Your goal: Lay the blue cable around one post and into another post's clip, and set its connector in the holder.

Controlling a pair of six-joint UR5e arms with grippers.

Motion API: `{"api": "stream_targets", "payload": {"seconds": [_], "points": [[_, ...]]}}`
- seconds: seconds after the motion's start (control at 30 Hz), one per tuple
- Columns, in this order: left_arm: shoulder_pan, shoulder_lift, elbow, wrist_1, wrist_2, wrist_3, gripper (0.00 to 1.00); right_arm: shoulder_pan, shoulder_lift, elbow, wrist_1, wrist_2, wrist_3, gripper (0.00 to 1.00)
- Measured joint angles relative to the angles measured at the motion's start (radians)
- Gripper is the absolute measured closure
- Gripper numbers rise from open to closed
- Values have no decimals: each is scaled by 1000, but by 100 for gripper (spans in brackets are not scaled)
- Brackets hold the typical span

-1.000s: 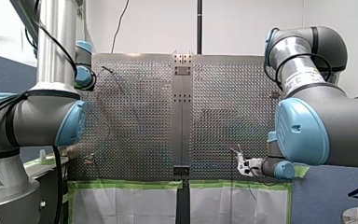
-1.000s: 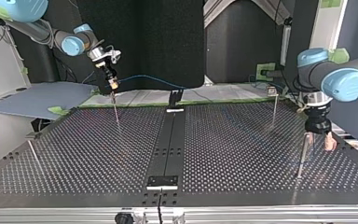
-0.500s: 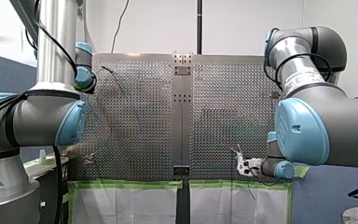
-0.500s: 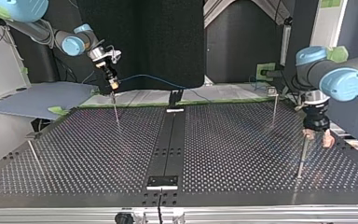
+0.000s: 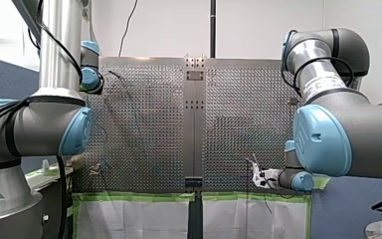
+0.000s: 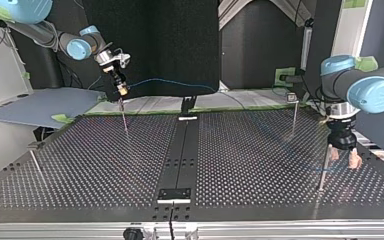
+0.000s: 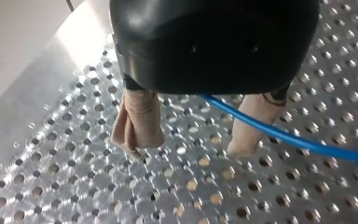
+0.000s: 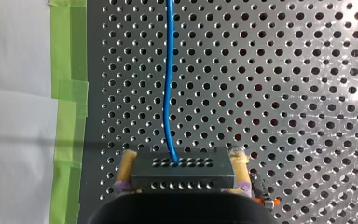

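My right gripper (image 8: 182, 156) is clamped on the black connector (image 8: 182, 171), its yellow-tipped fingers pinching the two ends. The blue cable (image 8: 168, 79) leaves the connector's middle and runs straight ahead over the perforated table (image 8: 284, 70). My left gripper (image 7: 189, 145) stands wide and holds nothing. Its beige pads (image 7: 137, 119) hang just above the plate. The cable comes out from under the wrist between them and crosses in front of one pad; I cannot tell whether it touches.

In the top view the connector end hangs at ten o'clock, above a thin post (image 6: 124, 116), and the cable runs off toward four o'clock. My left gripper sits at four o'clock, just beside another post (image 6: 323, 170).

I judge the loose end the weak spot. With my left fingers apart, nothing pins the cable, so a pull from my right arm could drag it out from between the pads or off its line. If I close this near the post, a pad could catch the post instead of the thin cable.

Only the left wrist view shows the cable between my pads; the top view barely shows it there. Only the top view shows the post beside them. The front view hides my left gripper behind my own arm and shows my right wrist at five o'clock.
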Motion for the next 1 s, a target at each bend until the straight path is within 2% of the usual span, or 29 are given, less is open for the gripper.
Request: {"api": "stream_targets", "payload": {"seconds": [0.13,0.4,0.67,1.0], "points": [[3,0,-1,16,33,-33,0,0,0,0,-1,2,1,100],[14,12,-4,-18,100,-113,0,0,0,0,-1,2,1,100],[30,61,-38,-8,100,-187,0,0,0,0,-1,2,1,100],[36,82,-50,-14,88,-277,0,0,0,0,-1,2,0,100]]}}
